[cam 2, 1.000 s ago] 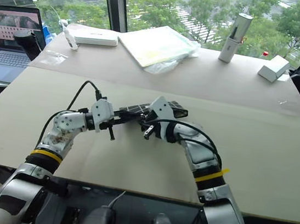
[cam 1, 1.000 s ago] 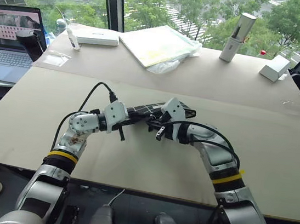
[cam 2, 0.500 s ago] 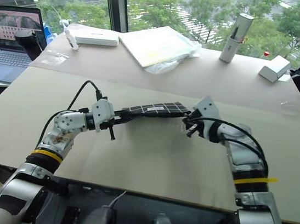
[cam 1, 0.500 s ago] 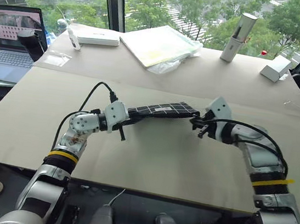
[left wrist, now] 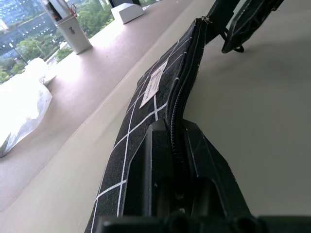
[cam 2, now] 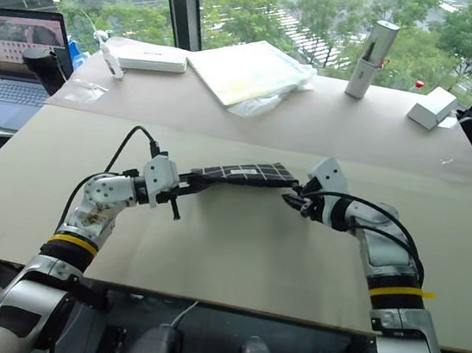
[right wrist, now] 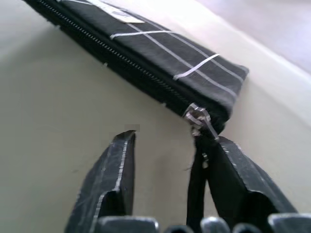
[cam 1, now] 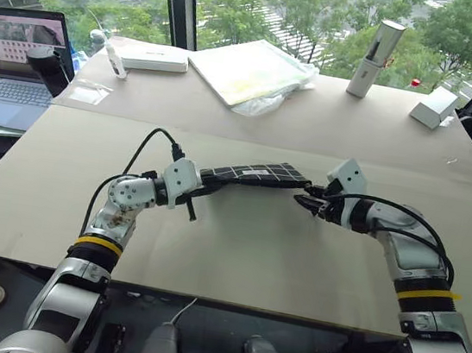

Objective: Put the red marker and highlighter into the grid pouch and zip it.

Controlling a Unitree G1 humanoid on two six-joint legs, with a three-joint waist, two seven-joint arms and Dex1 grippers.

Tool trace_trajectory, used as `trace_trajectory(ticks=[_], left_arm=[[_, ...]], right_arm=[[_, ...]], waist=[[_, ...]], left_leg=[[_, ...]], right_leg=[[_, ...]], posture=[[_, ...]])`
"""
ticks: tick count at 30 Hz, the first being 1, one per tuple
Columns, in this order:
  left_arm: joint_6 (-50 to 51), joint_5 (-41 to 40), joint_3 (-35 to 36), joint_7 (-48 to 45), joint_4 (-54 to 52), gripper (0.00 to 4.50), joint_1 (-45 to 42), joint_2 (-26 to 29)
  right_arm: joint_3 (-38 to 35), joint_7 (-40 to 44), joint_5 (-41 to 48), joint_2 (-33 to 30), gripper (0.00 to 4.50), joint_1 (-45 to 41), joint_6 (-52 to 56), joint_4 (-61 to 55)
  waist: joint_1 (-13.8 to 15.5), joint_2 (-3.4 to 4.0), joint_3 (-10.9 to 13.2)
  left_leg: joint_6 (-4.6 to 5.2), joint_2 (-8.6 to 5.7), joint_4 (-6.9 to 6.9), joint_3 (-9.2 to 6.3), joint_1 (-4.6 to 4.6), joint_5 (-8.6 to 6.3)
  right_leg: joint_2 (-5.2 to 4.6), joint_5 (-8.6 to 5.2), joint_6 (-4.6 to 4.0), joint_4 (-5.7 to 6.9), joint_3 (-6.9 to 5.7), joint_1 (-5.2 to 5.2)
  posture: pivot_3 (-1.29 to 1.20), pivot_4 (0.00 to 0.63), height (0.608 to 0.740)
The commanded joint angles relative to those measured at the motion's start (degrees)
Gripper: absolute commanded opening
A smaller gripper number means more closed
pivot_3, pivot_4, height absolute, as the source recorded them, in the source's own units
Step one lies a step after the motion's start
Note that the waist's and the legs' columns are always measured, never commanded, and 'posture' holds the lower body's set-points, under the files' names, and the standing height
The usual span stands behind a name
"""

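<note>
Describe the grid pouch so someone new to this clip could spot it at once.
On the bare front half of the tan table, look between the robot's two arms. The grid pouch is a flat black case with thin white grid lines and a small white label, gripped at one end by the left gripper; nothing else nearby is black fabric.

1. The grid pouch (cam 1: 254, 174) is black fabric crossed by thin white grid lines, with a small white label on its face.
2. Its zipper (right wrist: 197, 118) has black teeth and a silver metal slider.
3. The right gripper (right wrist: 167, 167) and the left gripper (left wrist: 177, 170) both have black fingers.
4. The table (cam 1: 253, 248) is plain pale beige.
5. Near its far edge stand a white cylinder (cam 1: 373, 58), a white box (cam 1: 432, 107) and a pale yellow-white flat packet (cam 1: 246, 69).
</note>
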Motion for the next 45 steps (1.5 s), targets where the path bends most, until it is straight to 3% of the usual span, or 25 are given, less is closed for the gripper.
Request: trace_trajectory(ticks=[1, 5, 11, 16, 23, 25, 28, 33, 38, 41, 45], left_arm=[[-0.99, -0.7, 0.93, 0.2, -0.98, 0.0, -1.03, 0.52], [-1.48, -1.71, 0.82, -1.29, -1.44, 0.0, -0.87, 0.38], [-5.42, -4.23, -0.75, -8.58, -1.3, 0.0, -2.19, -0.87], [-9.53, -3.75, -2.2, -13.37, 3.13, 0.0, -5.27, -1.94], [-15.72, 1.62, -3.99, -11.52, 14.61, 0.0, -8.89, -2.92], [-14.91, -0.07, -3.73, -13.25, 14.63, 0.86, -8.26, -3.71], [-9.4, -4.29, -3.53, -17.71, 10.44, 1.75, -5.96, -4.51], [1.89, -8.78, -2.05, -17.56, -0.16, 3.6, -2.21, -3.99], [24.67, -16.48, 1.58, -12.17, -16.73, 3.6, 2.59, -0.99], [41.61, -21.6, 7.86, -0.81, -26.52, 3.6, 6.96, 1.29], [51.4, -24.68, 15.78, 6.99, -31.41, 3.6, 12.58, 5.27]], right_arm=[[-1.45, 1.95, 1.11, -2.39, 2.95, 1.01, 0.73, -2.71], [-5.03, 0.31, -1.22, -7.01, 2.95, 2.1, -3.94, -0.68], [-16.12, 11.26, 9.55, -15.59, 2.95, 11.08, -3.56, -6.83], [-22.41, 12.77, 18.46, -15.63, 2.95, 18.97, 1.76, -17.26], [-24.46, 7.74, 20.88, -14.0, 2.95, 26.61, 4.94, -24.78], [-24.77, 6.27, 20.62, -13.83, 2.98, 27.45, 5.06, -24.97], [-24.94, 5.54, 20.8, -14.14, 2.98, 28.03, 4.98, -24.7], [-24.3, 5.39, 20.61, -14.68, 2.98, 26.5, 4.55, -22.4], [-23.95, 6.06, 20.69, -14.62, 2.98, 24.05, 3.73, -18.63], [-23.7, 6.85, 20.37, -14.29, 2.98, 22.65, 2.72, -14.99], [-22.16, 6.58, 19.28, -12.86, 2.98, 21.53, 1.32, -11.27]], waist=[[0.09, 0.0, 0.0], [0.12, 0.0, 0.0], [0.72, 0.01, 0.02], [0.09, 0.01, 0.02], [-0.1, 0.0, 0.03], [-0.03, 0.0, 0.03], [-0.03, 0.0, 0.03], [-0.04, 0.0, 0.03], [-0.2, 0.0, 0.03], [-0.44, 0.01, 0.03], [-0.57, 0.01, 0.03]], left_leg=[[0.0, 0.0, 0.0, 0.0, 0.0, 0.0], [0.0, 0.0, 0.0, 0.0, 0.0, 0.0], [0.0, -0.11, -0.02, 0.01, -0.02, 0.0], [0.0, -0.12, 0.01, -0.04, 0.02, 0.0], [0.01, -0.16, 0.01, -0.13, 0.02, 0.0], [0.01, -0.18, 0.02, -0.14, 0.02, 0.0], [0.01, -0.2, 0.02, -0.14, 0.0, 0.0], [0.01, -0.2, 0.02, -0.16, 0.0, 0.0], [0.01, -0.2, 0.03, -0.18, 0.01, 0.0], [0.01, -0.19, 0.02, -0.22, 0.01, 0.0], [0.01, -0.19, 0.02, -0.26, 0.02, 0.0]], right_leg=[[0.0, 0.0, 0.0, 0.0, 0.0, 0.0], [0.0, 0.0, 0.0, 0.0, 0.0, -0.01], [-0.11, -0.03, 0.06, -0.07, 0.0, 0.03], [-0.1, -0.03, 0.06, -0.02, 0.01, 0.08], [-0.1, -0.05, 0.08, -0.04, 0.0, 0.13], [-0.11, -0.05, 0.09, -0.04, 0.0, 0.12], [-0.13, -0.05, 0.09, -0.04, 0.01, 0.11], [-0.13, -0.06, 0.1, -0.02, 0.0, 0.11], [-0.13, -0.06, 0.1, 0.0, 0.0, 0.11], [-0.13, -0.07, 0.11, 0.0, 0.0, 0.12], [-0.12, -0.07, 0.11, 0.02, -0.02, 0.11]], posture=[[0.0, 0.15, 0.736], [0.0, 0.15, 0.736], [0.0, 0.15, 0.736], [0.0, 0.15, 0.736], [0.0, 0.15, 0.736], [0.0, 0.15, 0.736], [0.0, 0.15, 0.736], [0.0, 0.15, 0.736], [0.0, 0.15, 0.736], [0.0, 0.15, 0.736], [0.0, 0.15, 0.736]])
